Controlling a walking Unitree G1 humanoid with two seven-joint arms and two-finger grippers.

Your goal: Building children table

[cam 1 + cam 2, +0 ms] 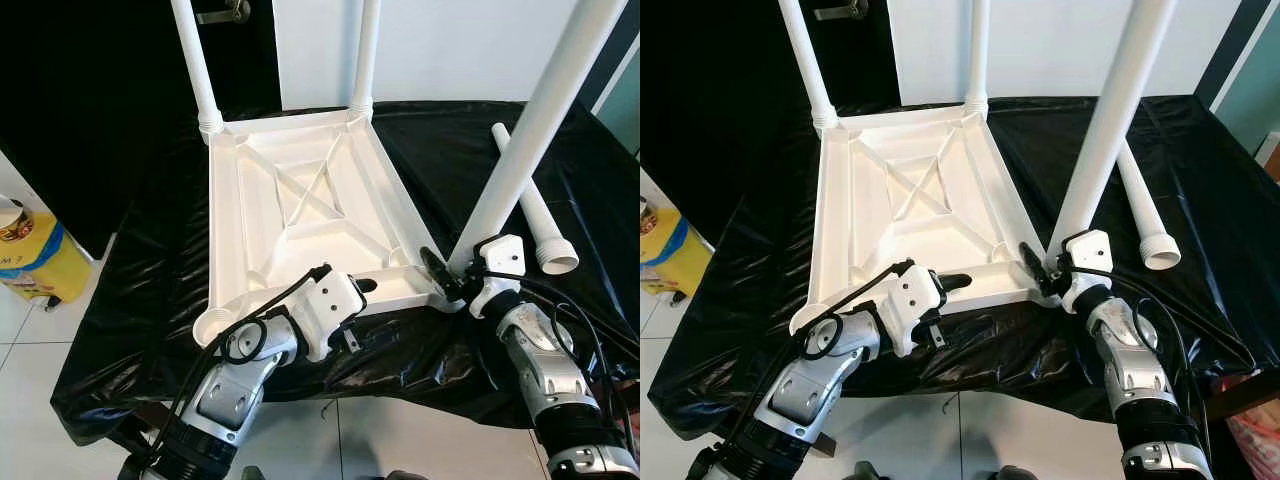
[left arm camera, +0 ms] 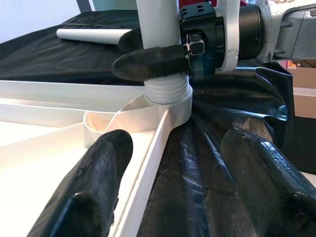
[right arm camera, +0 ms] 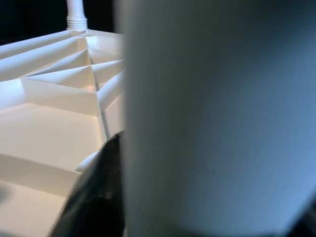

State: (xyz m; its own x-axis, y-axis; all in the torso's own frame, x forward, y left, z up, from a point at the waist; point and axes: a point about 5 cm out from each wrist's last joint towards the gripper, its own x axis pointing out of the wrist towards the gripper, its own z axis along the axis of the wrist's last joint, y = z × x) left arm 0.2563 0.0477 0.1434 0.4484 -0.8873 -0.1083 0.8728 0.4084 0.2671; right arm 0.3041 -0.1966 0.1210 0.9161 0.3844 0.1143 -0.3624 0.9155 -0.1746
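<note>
A white plastic tabletop [image 1: 300, 200] lies upside down on the black-covered table [image 1: 450, 140]. Two white legs stand in its far corners [image 1: 195, 60] [image 1: 365, 50]. My right gripper [image 1: 447, 272] is shut on a third leg [image 1: 540, 120] just above its threaded end. That end sits in the near right corner socket [image 2: 165, 96], and the leg leans to the right. My left gripper [image 2: 182, 182] is open at the tabletop's near rim. One finger [image 2: 94, 187] is inside the rim and the other [image 2: 266, 173] is over the black cover. The near left socket [image 1: 210, 325] holds nothing.
A loose white leg [image 1: 535, 215] lies on the cover to the right of the held leg. A yellow container [image 1: 30, 255] stands on the tiled floor at the left. The cover hangs over the table's near edge. A white wall rises behind.
</note>
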